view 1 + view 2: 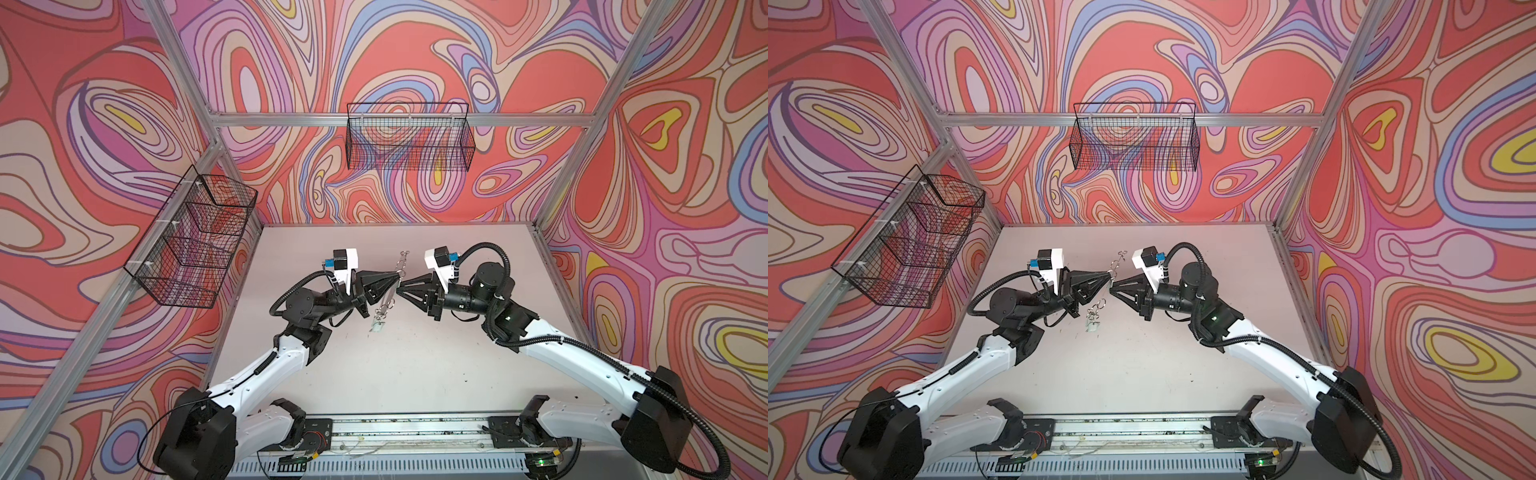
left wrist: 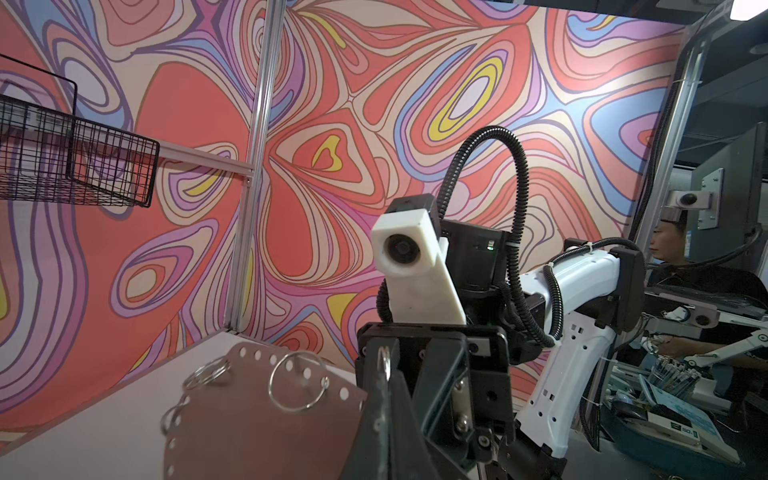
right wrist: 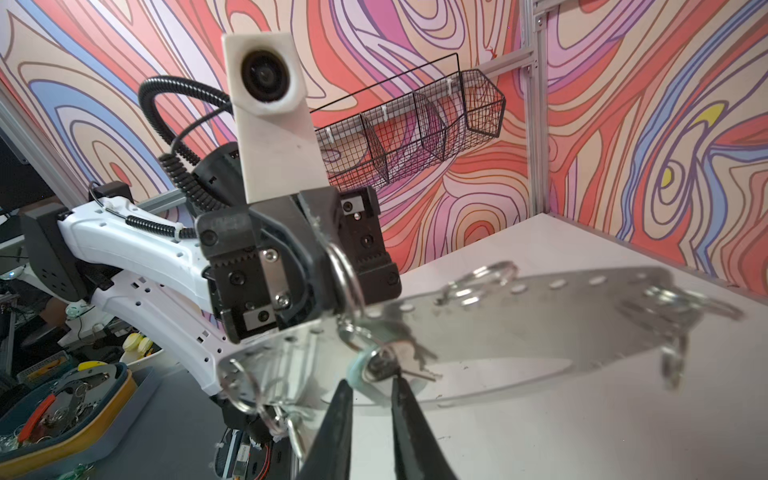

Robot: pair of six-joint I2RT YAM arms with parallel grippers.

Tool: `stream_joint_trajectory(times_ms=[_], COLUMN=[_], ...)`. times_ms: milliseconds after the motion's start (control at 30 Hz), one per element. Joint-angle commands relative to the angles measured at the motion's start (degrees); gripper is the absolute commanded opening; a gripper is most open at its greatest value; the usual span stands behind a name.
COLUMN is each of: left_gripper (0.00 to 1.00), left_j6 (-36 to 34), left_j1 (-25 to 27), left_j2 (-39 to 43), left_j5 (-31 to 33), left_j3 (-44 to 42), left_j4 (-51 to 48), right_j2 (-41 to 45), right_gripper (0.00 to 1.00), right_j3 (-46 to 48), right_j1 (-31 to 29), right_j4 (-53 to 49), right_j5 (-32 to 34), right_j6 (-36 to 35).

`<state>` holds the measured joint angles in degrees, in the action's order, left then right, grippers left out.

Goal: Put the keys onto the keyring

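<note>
Right tool (image 3: 370,380): black fingers (image 3: 338,415) stand narrowly apart, with their tips either side of a small silver metal key (image 3: 386,365); I cannot tell whether they pinch it.
Key: it hangs on a tiny ring with a pale mint oval plastic tag (image 3: 356,371), at the right face of the keyring about midway along.
Left tool (image 1: 397,274): pressed together on the keyring from the left, almost tip to tip with the right tool.
Keyring (image 3: 519,324): flat brownish-grey metal oval plate with small rim holes and wire split rings (image 2: 297,380). It is held off the desk and shows edge-on in both top views, running far to near between the two tools.
Second key (image 1: 377,326): it has a whitish tag and sits at the keyring's near end.
Desk (image 1: 415,357): pale pinkish-white board below the keyring.
Black wire baskets: one on the left wall (image 1: 191,237), one on the far wall (image 1: 409,137), both well apart from the tools.
</note>
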<state>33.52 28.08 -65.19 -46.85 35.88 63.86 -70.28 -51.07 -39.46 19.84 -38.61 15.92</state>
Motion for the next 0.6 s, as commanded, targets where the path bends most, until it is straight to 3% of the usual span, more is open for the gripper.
stream_joint_trajectory(times_ms=[0, 267, 567], left_gripper=[0.0, 0.0, 0.0], left_j6=[1.72, 2.44, 3.25], left_j1=[0.41, 0.42, 0.45], left_j2=[0.85, 0.88, 0.63], left_j5=[0.44, 0.75, 0.09], left_j3=[-0.61, -0.89, -0.63], left_j4=[7.09, 9.46, 10.59], right_j2=[-0.33, 4.76, 4.41], right_gripper=[0.23, 0.24, 0.27], right_j3=[0.84, 5.85, 8.99], right_j1=[-0.18, 0.56, 5.61], right_j4=[4.33, 9.61, 27.67], right_j5=[-0.94, 0.38, -2.43], right_j6=[1.79, 4.86, 19.22])
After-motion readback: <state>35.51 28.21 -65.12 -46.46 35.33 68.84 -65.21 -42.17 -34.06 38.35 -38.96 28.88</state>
